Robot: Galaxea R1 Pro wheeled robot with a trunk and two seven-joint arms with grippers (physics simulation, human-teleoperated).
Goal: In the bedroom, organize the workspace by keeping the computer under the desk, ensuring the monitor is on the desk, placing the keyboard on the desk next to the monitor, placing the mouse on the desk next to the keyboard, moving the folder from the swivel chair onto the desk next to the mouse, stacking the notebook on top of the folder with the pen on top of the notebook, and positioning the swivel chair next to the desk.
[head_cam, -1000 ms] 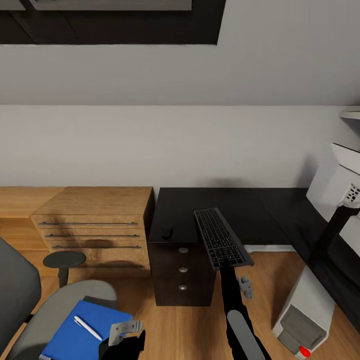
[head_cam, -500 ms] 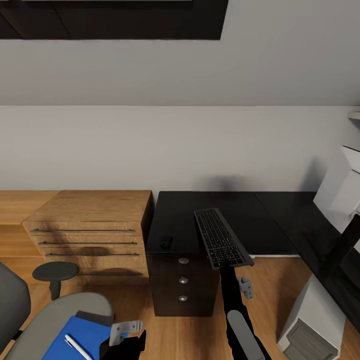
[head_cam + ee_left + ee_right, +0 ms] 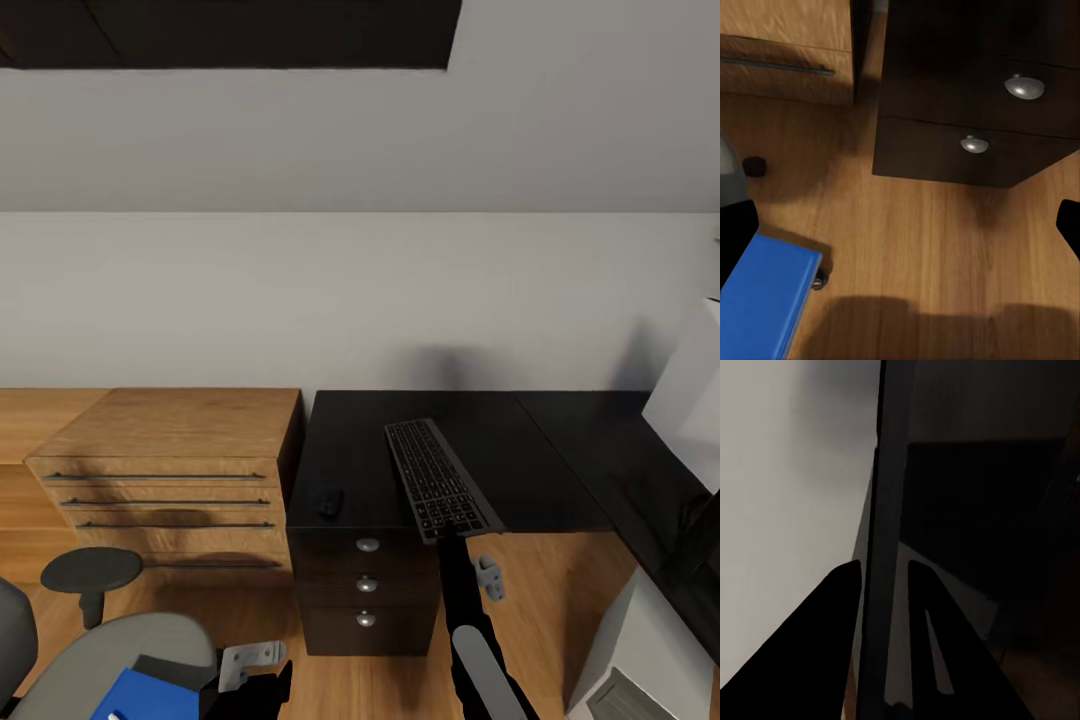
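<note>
I see the desk (image 3: 520, 440) ahead, black top running right. The chair (image 3: 120, 650) sits near left with the folder (image 3: 140, 698) on its seat. My right gripper (image 3: 881, 585) is clamped on the keyboard's (image 3: 438, 478) near edge — slim, stiff, light, so an edge pinch should hold. The mouse (image 3: 329, 500) lies left of it. Left gripper (image 3: 250, 662) — I can't tell its state.

Keyboard (image 3: 441, 480) held in the air by my right gripper, mouse (image 3: 329, 501) to its left, drawer unit (image 3: 165, 470) left of tabletop, folder (image 3: 145, 697) on swivel chair (image 3: 110, 650) in front.
</note>
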